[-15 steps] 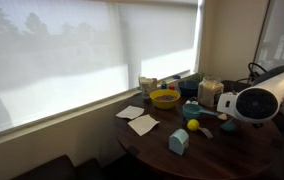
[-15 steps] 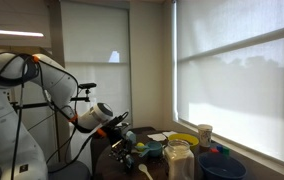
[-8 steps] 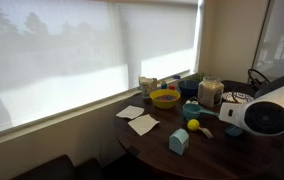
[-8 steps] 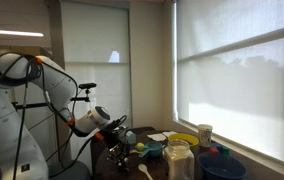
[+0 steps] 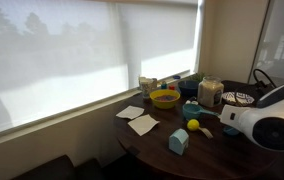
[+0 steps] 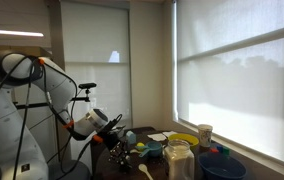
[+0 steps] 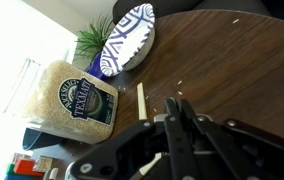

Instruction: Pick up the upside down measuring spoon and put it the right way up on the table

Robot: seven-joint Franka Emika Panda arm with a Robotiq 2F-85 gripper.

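At the lower right of an exterior view, the gripper holds the small teal-blue plastic measuring spoon above the round dark brown wooden table. The spoon is just right of a yellow ball and is too small and blurred to tell which way up it sits. Left of the ball stands a pale blue house-shaped block, and higher in the frame sits a yellow bowl. The white robot arm fills the right edge, to the right of the spoon. In the wrist view the black gripper comes in from the bottom edge, its jaws drawn together with most likely something thin between them, over bare tabletop. At the left of that view stands a clear jar of rice, and above it lies a blue-and-white patterned plate.
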